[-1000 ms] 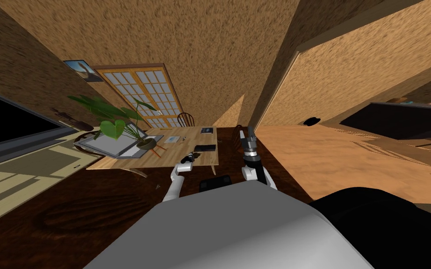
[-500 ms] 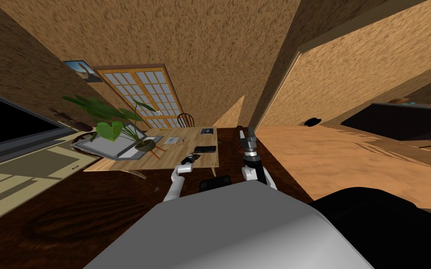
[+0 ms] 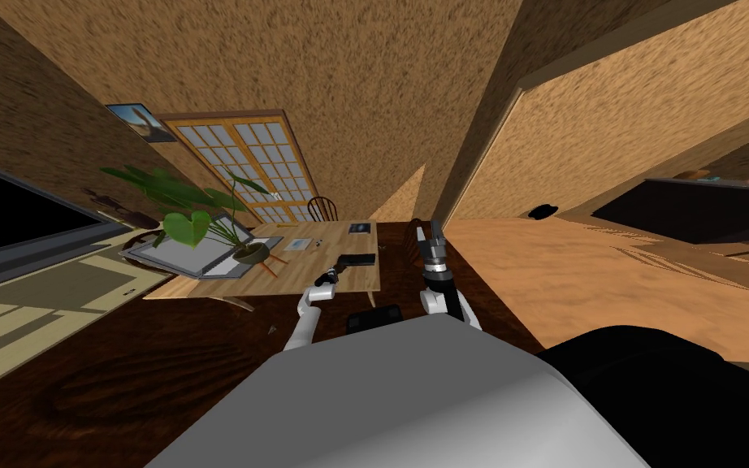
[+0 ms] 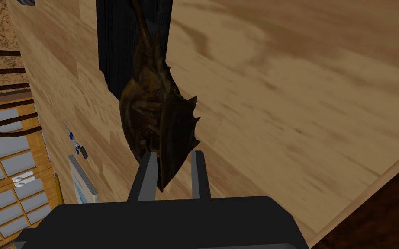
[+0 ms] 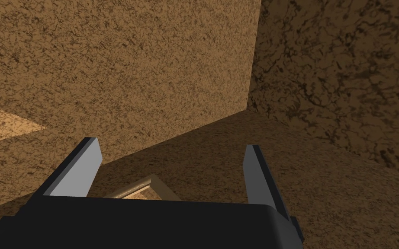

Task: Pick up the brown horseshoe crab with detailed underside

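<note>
Over the wooden worktop [image 4: 302,86], the left end effector [image 4: 173,175] pinches the dark brown horseshoe crab [image 4: 159,112], whose tail crosses a flat black object [image 4: 112,39], while the right end effector [image 5: 170,173], right of the worktop, stands spread.

Horseshoe crab [image 4: 159,125]: dark brown, glossy, spiny shell edge, ridged leg detail seen on one face, long thin tail. It is held edge-on betw. the fingers of the left gripper [image 4: 173,154], tail pointed away from it, above the light wooden table [image 4: 302,86]. The tail tip is seen vs. a black flat item [image 4: 112,43].
</note>
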